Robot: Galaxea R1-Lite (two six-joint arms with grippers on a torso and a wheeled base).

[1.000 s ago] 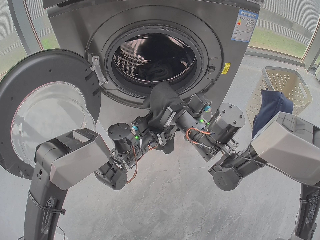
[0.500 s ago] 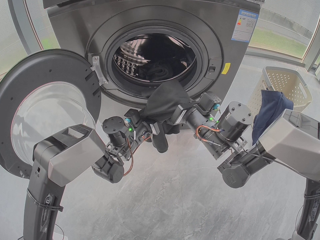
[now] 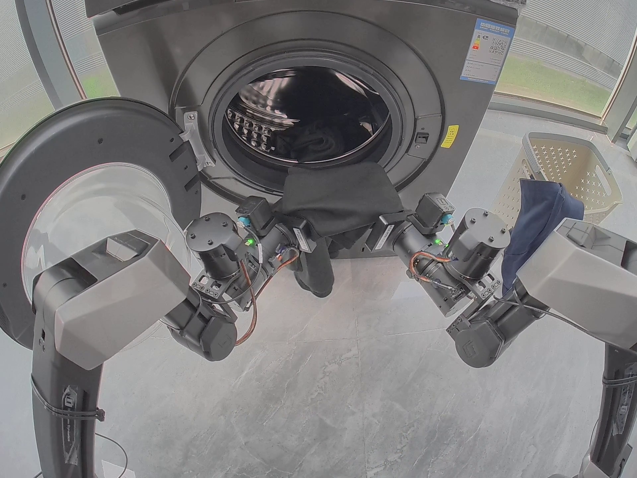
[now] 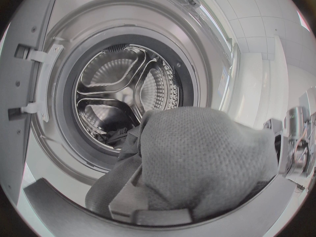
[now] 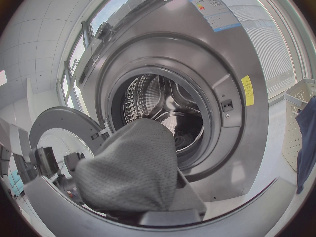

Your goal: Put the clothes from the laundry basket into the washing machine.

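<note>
The grey steel front-loading washing machine (image 3: 312,28) stands straight ahead on the pale marbled tile floor (image 3: 345,393), with its round glass-centred door (image 3: 93,187) swung open to the left. A dark bundle of clothes (image 3: 312,146) lies low in the drum. Before the lower lip of the opening hangs the black knit garment (image 3: 338,194), pinched at its left end by the left gripper (image 3: 302,232) and at its right end by the right gripper (image 3: 383,224). Right of the machine sits the cream perforated plastic laundry basket (image 3: 574,160), with a navy cloth (image 3: 541,210) draped over its near rim.

Grey marbled floor tiles (image 3: 345,399) spread at 6 o'clock, daylit windows (image 3: 564,61) showing grass stand at 2 and 10 o'clock, under a white panelled ceiling (image 5: 36,37).
</note>
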